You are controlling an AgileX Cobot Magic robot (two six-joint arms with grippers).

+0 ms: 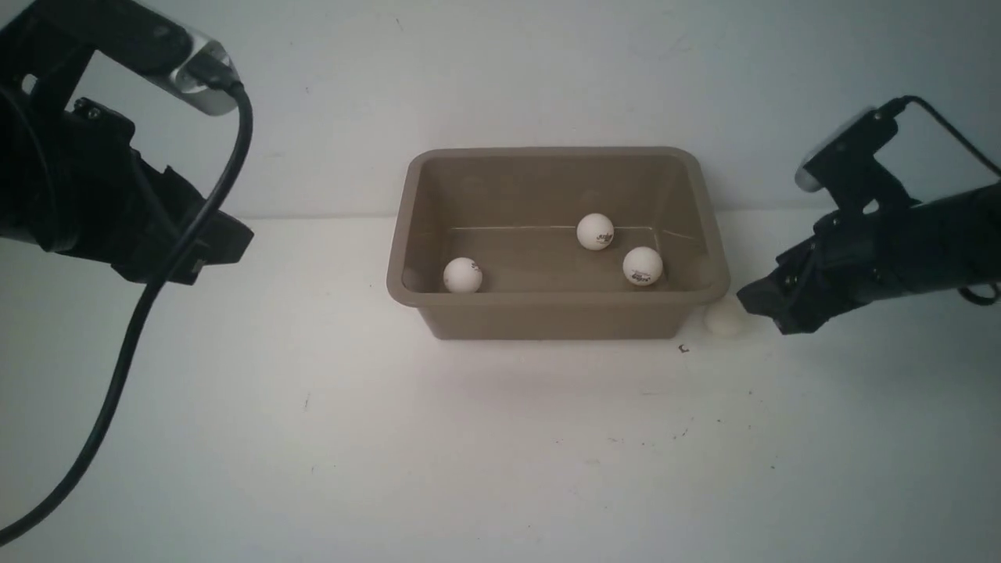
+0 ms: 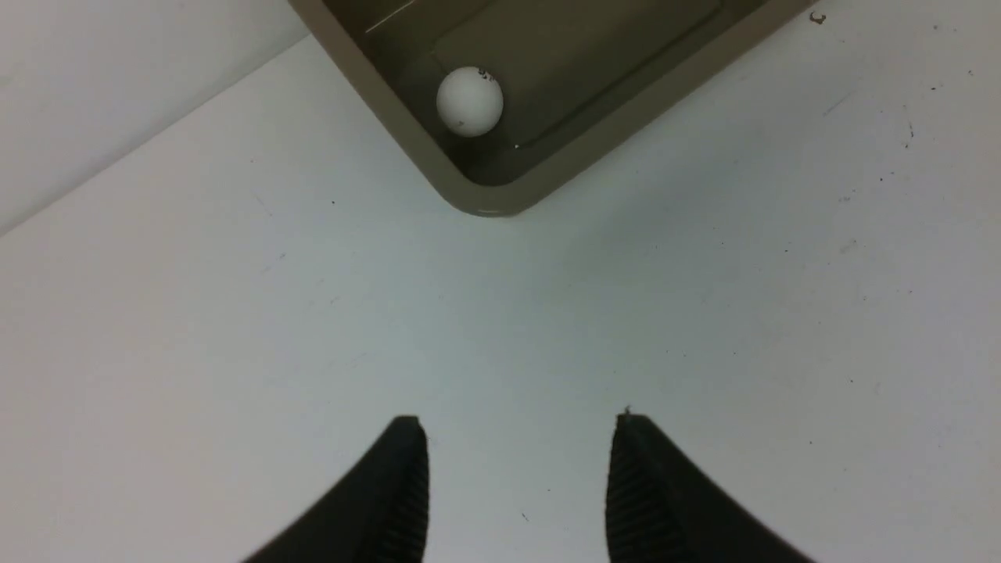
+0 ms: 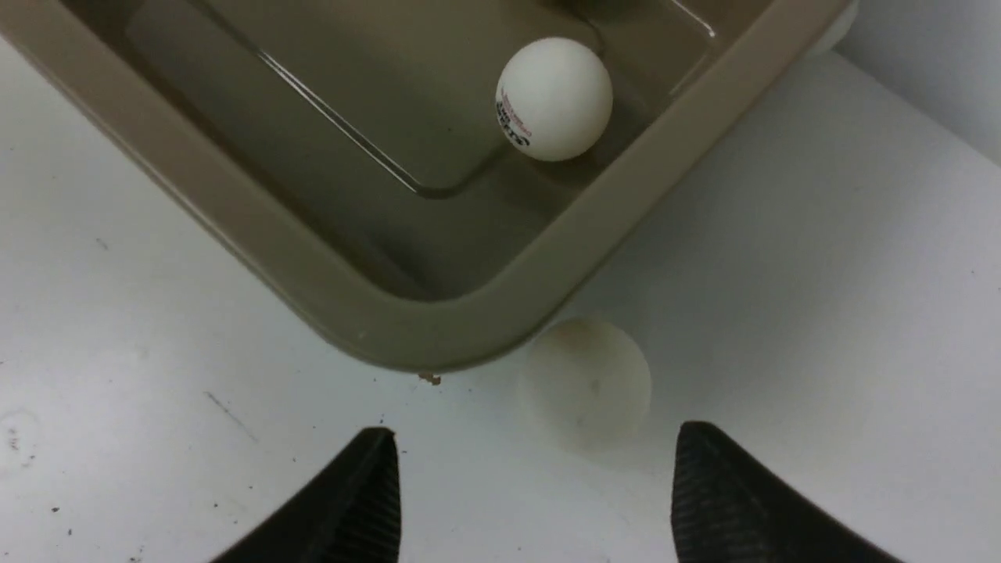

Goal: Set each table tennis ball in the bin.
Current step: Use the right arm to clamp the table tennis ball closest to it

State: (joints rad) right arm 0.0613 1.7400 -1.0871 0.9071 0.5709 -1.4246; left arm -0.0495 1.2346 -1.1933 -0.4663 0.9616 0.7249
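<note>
Just ahead of right pincer (image 3: 536, 435) lies a ball (image 3: 586, 383).

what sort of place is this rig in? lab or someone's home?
Most likely a lab test bench: a bare white table against a plain white wall, two black robot arms, and only a taupe bin and table tennis balls as props.

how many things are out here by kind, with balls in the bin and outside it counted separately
table tennis balls in the bin: 3
table tennis ball on the table beside the bin: 1
bin: 1
total: 5
A pale curve past the bin's far corner in the right wrist view might be another ball. I cannot tell, so it is not counted.
</note>
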